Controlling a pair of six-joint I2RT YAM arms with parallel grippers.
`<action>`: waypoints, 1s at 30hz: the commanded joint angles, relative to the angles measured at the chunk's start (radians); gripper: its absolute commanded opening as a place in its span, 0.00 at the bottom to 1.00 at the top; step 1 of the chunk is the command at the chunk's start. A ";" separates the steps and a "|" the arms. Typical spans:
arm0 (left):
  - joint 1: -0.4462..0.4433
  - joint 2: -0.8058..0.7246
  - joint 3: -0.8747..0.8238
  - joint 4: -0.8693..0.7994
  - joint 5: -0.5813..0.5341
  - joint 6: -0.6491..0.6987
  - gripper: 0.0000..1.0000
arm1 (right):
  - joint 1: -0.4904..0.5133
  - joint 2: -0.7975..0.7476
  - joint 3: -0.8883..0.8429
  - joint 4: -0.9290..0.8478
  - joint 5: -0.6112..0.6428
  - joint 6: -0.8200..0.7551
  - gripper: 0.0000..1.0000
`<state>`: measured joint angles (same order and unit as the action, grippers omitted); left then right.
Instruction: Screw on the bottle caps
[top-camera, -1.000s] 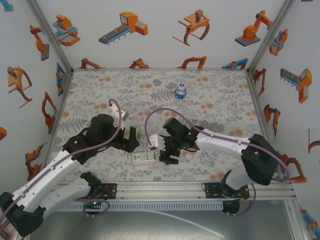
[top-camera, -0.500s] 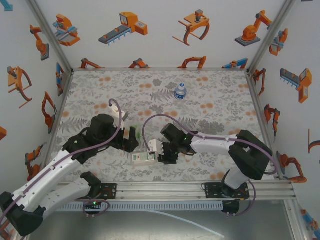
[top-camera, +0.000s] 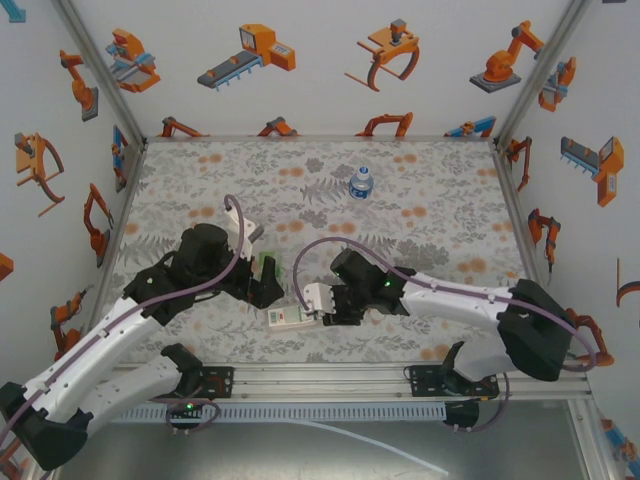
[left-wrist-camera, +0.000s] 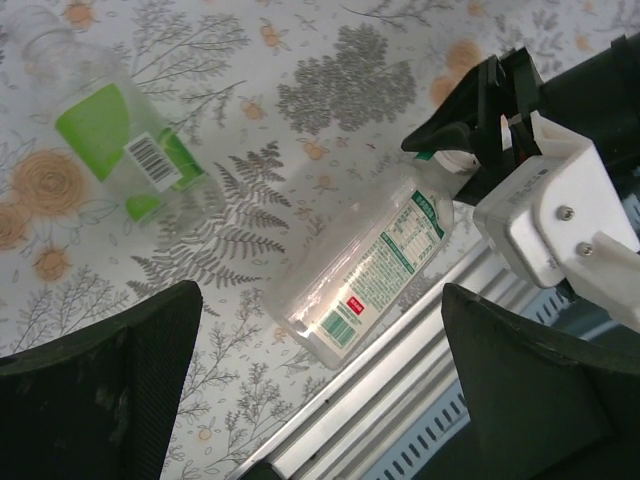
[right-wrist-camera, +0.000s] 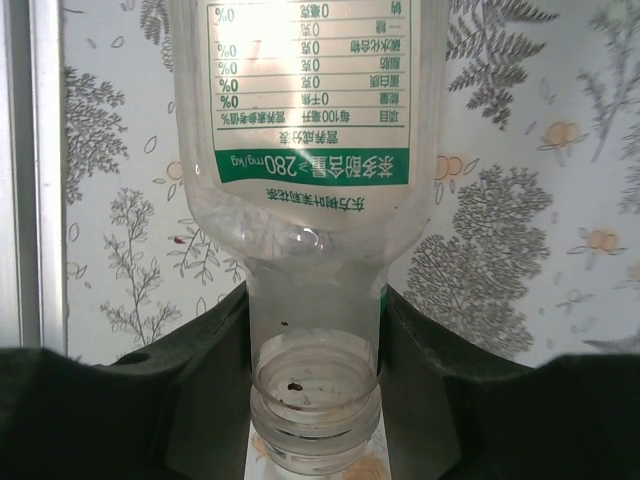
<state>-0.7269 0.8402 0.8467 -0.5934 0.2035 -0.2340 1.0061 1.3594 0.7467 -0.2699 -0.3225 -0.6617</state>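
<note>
Nearest to me, just inside the rail (top-camera: 320, 375) at the front edge of the counter (top-camera: 450, 190), the white-label bottle (top-camera: 288, 317) is lying flat on its side. Its long axis runs roughly along that front edge, base out to my left, neck pointing to my right. My right tool (top-camera: 322, 312) is on that neck. From the right wrist, my right tool (right-wrist-camera: 315, 400) has a jaw pressed against each side of the clear neck, clamped just behind the threads. The white-label bottle (right-wrist-camera: 315, 130) stretches straight away from the camera. Its mouth is open and faces back at me, threads bare.

From the left wrist, the white-label bottle (left-wrist-camera: 360, 275) slants from lower left up to upper right. Its neck end meets my right tool (left-wrist-camera: 470, 140), with the rail (left-wrist-camera: 400, 400) just beside it.

A little further in, my left tool (top-camera: 262, 288) hangs above the counter with its jaws spread wide and nothing between them. My left tool (left-wrist-camera: 320, 390) frames both lying bottles.

Just beyond is the green-label bottle (left-wrist-camera: 125, 150), also on its side. Its open mouth points away toward the upper left of that view, apart from the white-label one. From above, the green-label bottle (top-camera: 266, 266) peeks out beside my left tool.

Far back, well apart from everything, the blue-label bottle (top-camera: 361, 183) stands upright, long axis vertical.
</note>
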 joint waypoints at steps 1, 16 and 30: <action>-0.004 0.011 0.044 -0.042 0.149 0.065 0.97 | 0.036 -0.074 0.044 -0.121 0.074 -0.094 0.19; -0.007 0.143 0.155 -0.154 0.515 0.141 0.97 | 0.254 -0.265 0.246 -0.362 0.386 -0.408 0.09; -0.092 0.242 0.213 -0.195 0.582 0.165 0.99 | 0.338 -0.215 0.398 -0.367 0.514 -0.572 0.06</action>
<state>-0.8059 1.0763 1.0229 -0.7532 0.7528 -0.0982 1.3342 1.1378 1.1053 -0.6247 0.1551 -1.1923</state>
